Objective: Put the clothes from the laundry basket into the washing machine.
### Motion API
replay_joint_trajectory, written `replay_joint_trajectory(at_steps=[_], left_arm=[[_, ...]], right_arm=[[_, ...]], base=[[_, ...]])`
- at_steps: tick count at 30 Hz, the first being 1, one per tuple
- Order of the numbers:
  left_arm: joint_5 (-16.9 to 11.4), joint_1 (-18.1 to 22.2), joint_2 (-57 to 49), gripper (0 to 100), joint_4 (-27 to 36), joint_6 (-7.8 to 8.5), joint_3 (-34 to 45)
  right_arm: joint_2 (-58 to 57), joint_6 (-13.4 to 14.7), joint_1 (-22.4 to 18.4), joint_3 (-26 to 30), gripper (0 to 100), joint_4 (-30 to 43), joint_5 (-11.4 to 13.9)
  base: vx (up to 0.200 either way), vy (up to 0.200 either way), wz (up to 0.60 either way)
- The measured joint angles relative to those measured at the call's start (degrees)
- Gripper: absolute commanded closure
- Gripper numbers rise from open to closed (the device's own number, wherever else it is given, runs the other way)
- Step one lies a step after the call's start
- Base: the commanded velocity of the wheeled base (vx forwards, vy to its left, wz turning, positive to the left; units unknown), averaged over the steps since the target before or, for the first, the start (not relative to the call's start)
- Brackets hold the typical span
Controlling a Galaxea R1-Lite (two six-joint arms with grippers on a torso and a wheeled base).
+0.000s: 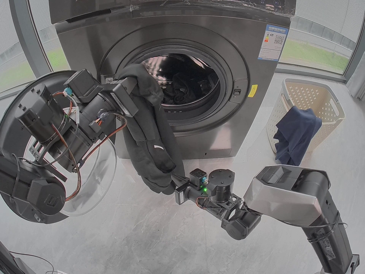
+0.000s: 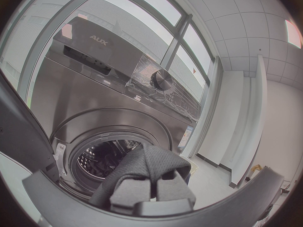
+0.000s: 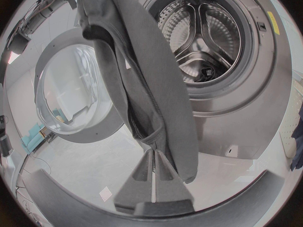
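At the far left the washer's round door (image 1: 102, 172) stands swung open, its glass bowl facing right. Just right of it, the left gripper (image 1: 131, 85) is raised at the left edge of the drum opening, its fingers (image 2: 131, 193) pressed together on the top of a dark garment (image 1: 152, 141) whose fabric drapes over them. The garment hangs down in front of the washer (image 1: 213, 39), from the rim of the opening to just above the floor, all of it outside the drum (image 1: 190, 80). Inside the drum, low down, lie some dark clothes (image 1: 186, 86).

Below and a little right of the opening, the right gripper (image 1: 178, 180) is low near the floor, its fingers (image 3: 142, 174) closed flat against each other and pinching the garment's bottom hem, so the garment is stretched between the two grippers.

At the right, beside the washer, the pale basket (image 1: 323, 96) stands on the floor, tilted. A blue cloth (image 1: 296, 134) hangs over its near rim and down its outer wall, well apart from both grippers.
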Motion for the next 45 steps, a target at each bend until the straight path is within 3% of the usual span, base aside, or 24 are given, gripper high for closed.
replay_joint_trajectory(at_steps=[7,13,14,26,43,44,45], left_arm=[[0.0,0.0,0.0,100,0.0,0.00,0.0],[0.0,0.1,-0.4,100,0.0,-0.06,0.1],[0.0,0.1,-0.4,100,0.0,-0.06,0.1],[0.0,-0.2,-0.5,100,0.0,-0.09,-0.1],[0.0,-0.2,-0.5,100,0.0,-0.09,-0.1],[0.0,-0.2,-0.5,100,0.0,-0.09,-0.1],[0.0,-0.2,-0.5,100,0.0,-0.09,-0.1]], right_arm=[[-6.2,0.4,0.6,8.2,100,-0.8,-0.5],[-6.8,0.7,1.3,10.0,100,-1.4,-1.5],[-6.7,0.7,1.4,10.0,0,-1.3,-1.5],[-4.2,0.7,1.1,6.6,0,-0.7,-1.4],[1.9,0.5,1.6,-6.9,0,4.2,-1.4],[2.3,0.4,1.6,-7.5,100,4.2,-1.4],[2.6,0.4,1.6,-8.1,100,4.1,-1.5]], base=[[0.000,0.000,0.00],[0.000,0.000,0.00],[0.000,0.000,0.00],[0.000,0.000,0.00],[0.000,0.000,0.00],[0.000,0.000,0.00],[0.000,0.000,0.00]])
